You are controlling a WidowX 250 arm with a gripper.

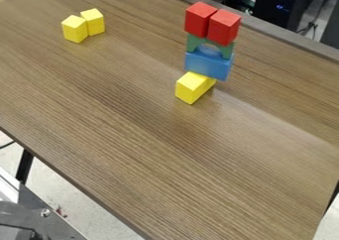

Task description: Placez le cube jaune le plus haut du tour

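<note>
Spotted a yellow cube [75,30] and its close neighbour [94,23] over at far left, well apart from the tower [209,57], far right. Risked, with any off-centre release across the seam between the red cubes [200,20], spreading them and toppling the stack! Couldn't make out the far end of the low yellow block [191,89] behind the blue block [206,65]; couldn't tell the gripper's jaws as open or closed.

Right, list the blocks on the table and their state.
Tower: standing.
Two yellow cubes: on the table, away from the tower.
Yellow block: bottom of the tower.
Blue block: on the yellow block.
Green arch: on the blue block.
Two red blocks: side by side on top.
</note>
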